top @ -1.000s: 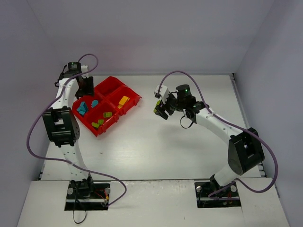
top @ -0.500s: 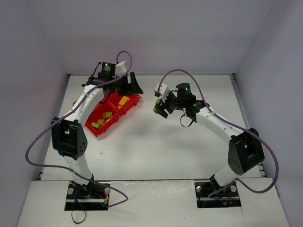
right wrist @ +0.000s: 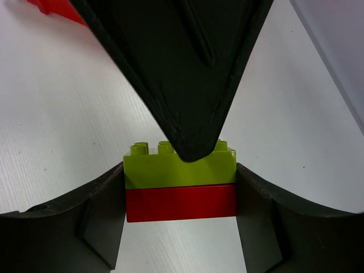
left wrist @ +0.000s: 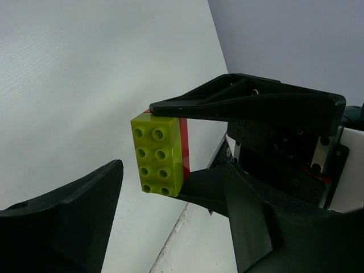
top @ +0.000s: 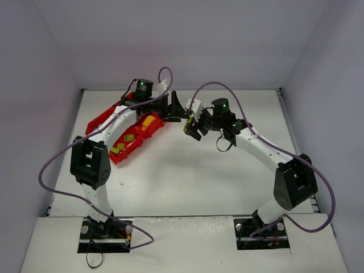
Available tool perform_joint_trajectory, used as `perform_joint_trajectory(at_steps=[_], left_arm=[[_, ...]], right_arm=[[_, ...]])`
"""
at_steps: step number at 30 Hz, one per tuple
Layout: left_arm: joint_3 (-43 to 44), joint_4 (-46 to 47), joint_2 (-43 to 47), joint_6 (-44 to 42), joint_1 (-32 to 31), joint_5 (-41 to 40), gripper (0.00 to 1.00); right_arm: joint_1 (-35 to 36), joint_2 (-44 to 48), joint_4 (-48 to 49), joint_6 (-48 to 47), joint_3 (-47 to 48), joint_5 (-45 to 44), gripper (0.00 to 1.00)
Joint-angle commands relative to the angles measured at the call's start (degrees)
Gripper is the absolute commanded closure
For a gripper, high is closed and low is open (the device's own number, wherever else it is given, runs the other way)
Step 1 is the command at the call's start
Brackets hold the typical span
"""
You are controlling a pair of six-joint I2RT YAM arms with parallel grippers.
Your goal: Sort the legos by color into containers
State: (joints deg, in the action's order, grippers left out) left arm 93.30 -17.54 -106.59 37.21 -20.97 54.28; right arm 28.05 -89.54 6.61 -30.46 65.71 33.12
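My right gripper (right wrist: 181,211) is shut on a two-brick lego stack, a lime green brick (right wrist: 170,170) on a red one (right wrist: 181,202), held above the table; it shows in the top view as a stack (top: 186,130) in the right gripper (top: 192,128). My left gripper (top: 180,109) stands open right beside it. In the left wrist view the stack (left wrist: 159,153) sits ahead of the open left gripper (left wrist: 170,227), not between its fingers. One left finger (right wrist: 182,68) hides part of the green brick in the right wrist view. The red tray (top: 98,119) holds yellow (top: 148,121) and green legos (top: 129,137); the left arm hides part of it.
The left arm (top: 114,122) stretches over the tray from the left. A purple cable (top: 57,165) loops beside it, and another (top: 318,187) trails along the right arm. White walls close the table at the back and sides. A corner of the tray (right wrist: 54,11) shows in the right wrist view.
The left arm has swung from the tray's far left corner over to the right gripper, and its jaws have opened wider. The right arm and its stack have stayed put.
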Motion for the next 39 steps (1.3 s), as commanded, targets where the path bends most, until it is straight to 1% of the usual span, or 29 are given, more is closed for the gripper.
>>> perform_joint_trajectory(at_steps=[1, 6, 11, 14, 15, 17, 18, 21, 22, 25, 27, 29, 30, 31, 32, 39], left_arm=[[1.4, 3.4, 0.4, 0.3, -1.2, 4.0, 0.36], [1.7, 0.6, -1.2, -1.8, -1.8, 4.3, 0.36], [1.8, -0.3, -1.6, -2.6, -2.2, 4.3, 0.36], [1.7, -0.1, -1.9, -2.6, -2.2, 4.8, 0.45], [1.8, 0.0, -1.9, -2.5, -2.1, 5.1, 0.52], [1.8, 0.9, -2.0, -2.0, -2.2, 5.8, 0.58], [1.8, 1.6, -2.1, -1.6, -2.2, 6.4, 0.66], [1.7, 2.7, -2.3, -0.8, -2.2, 7.2, 0.76], [1.6, 3.3, -2.2, -0.6, -2.3, 7.3, 0.81], [1.6, 3.8, -2.1, -0.4, -2.3, 7.9, 0.87], [1.5, 4.3, -2.0, -0.4, -2.3, 7.9, 0.88], [1.4, 4.3, -1.8, -0.4, -2.1, 8.0, 0.88], [1.4, 4.3, -1.7, -0.5, -2.1, 8.1, 0.88], [1.4, 4.3, -1.6, -0.5, -2.0, 8.1, 0.88], [1.4, 4.3, -1.7, -0.5, -1.7, 8.1, 0.88], [2.0, 3.6, -1.4, -0.9, -1.1, 8.5, 0.88]], right_arm=[[-0.5, 2.2, 3.3, -0.7, 2.9, 1.6, 0.9], [-0.4, 2.4, 3.4, -0.6, 3.2, 1.4, 0.9], [-0.5, 2.5, 3.5, -0.7, 3.4, 1.3, 0.89], [-0.4, 2.5, 3.5, -0.7, 3.4, 1.4, 0.89], [-0.5, 2.5, 3.5, -0.7, 3.4, 1.5, 0.89], [-0.5, 2.6, 3.4, -0.6, 3.4, 1.7, 0.89], [-0.5, 2.6, 3.5, -0.5, 3.4, 1.8, 0.89], [-0.5, 2.6, 3.6, -0.4, 3.2, 1.6, 0.89], [-0.5, 2.7, 3.7, -0.4, 3.0, 1.5, 0.88], [-0.5, 2.7, 3.7, -0.1, 2.8, 1.2, 0.82], [-0.5, 2.6, 3.7, 0.2, 2.6, 1.2, 0.71], [-0.6, 2.5, 3.5, 0.7, 2.4, 0.8, 0.51], [-0.6, 2.5, 3.6, 1.2, 2.3, 0.5, 0.18], [-0.7, 2.5, 3.6, 1.5, 2.2, 0.4, 0.02], [-1.1, 2.4, 3.2, 2.2, 2.0, 0.3, 0.0], [-1.7, 2.3, 2.7, 4.3, 1.7, -1.9, 0.0]])
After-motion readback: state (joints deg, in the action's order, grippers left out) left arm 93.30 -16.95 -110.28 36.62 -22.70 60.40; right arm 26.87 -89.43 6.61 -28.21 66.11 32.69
